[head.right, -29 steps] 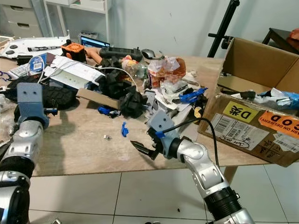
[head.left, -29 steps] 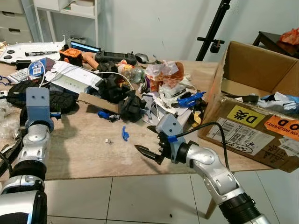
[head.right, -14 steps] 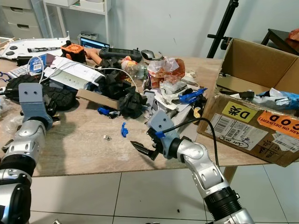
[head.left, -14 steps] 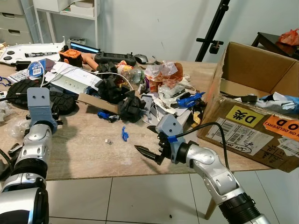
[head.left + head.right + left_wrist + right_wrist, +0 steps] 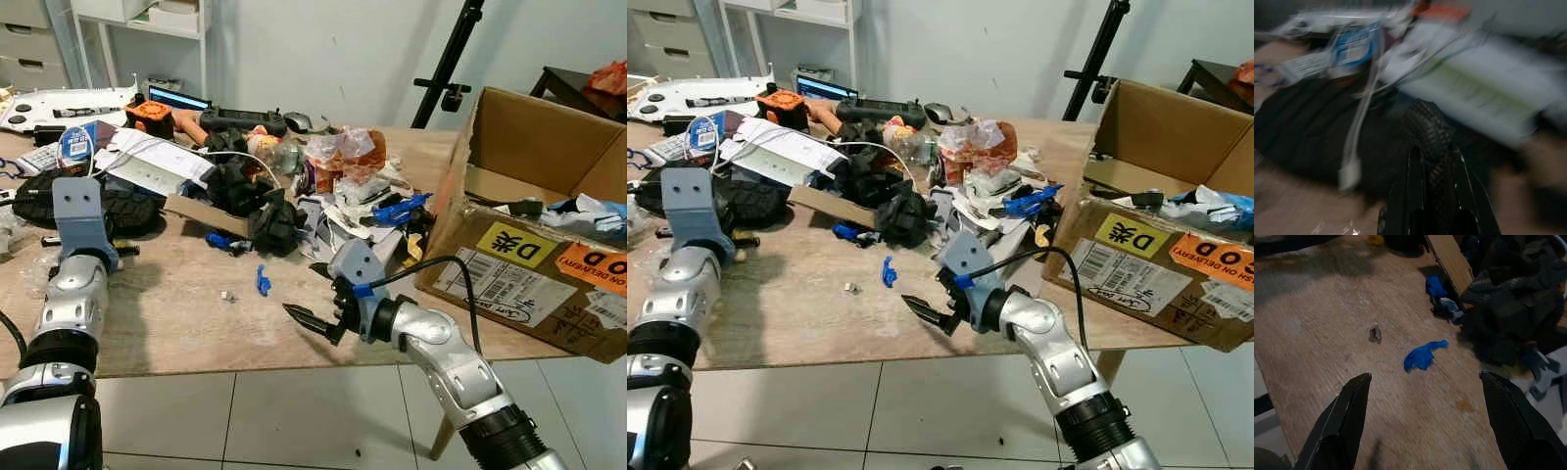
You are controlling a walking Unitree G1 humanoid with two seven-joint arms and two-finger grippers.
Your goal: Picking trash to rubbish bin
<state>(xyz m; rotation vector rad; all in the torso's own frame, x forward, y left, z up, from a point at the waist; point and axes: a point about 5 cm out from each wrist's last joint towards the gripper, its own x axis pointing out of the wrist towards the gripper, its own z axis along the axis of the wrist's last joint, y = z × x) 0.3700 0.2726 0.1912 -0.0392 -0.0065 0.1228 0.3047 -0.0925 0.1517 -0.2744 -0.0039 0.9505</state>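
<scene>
Now the step in hand looks like the lifting of a piece of black trash, already grasped by the left gripper. The right gripper [image 5: 315, 315] hovers over the near edge of the light wooden table [image 5: 176, 323], its two black fingers spread wide and holding nothing. In the right wrist view a small crumpled blue plastic scrap [image 5: 1421, 356] lies on the bare wood just ahead, between the two fingertips, with a tiny grey chip [image 5: 1375, 333] a little further to one side. From the head views, the same blue scrap sits to the left of and a little farther than the gripper, near a heap of black crumpled material [image 5: 274, 223].

The left gripper [image 5: 1431, 161] is over the left part of the table, above a black tyre-like object [image 5: 113, 208]; its view is blurred, but the fingers seem closed on a black textured strap-like piece.

The open brown cardboard box with yellow and orange labels [image 5: 519, 269] on the right side of the table already holds some rubbish and probably serves as the bin.

I judge that the next move calls for the left gripper to lift the black piece away, because the piece is already between its fingers.
</scene>
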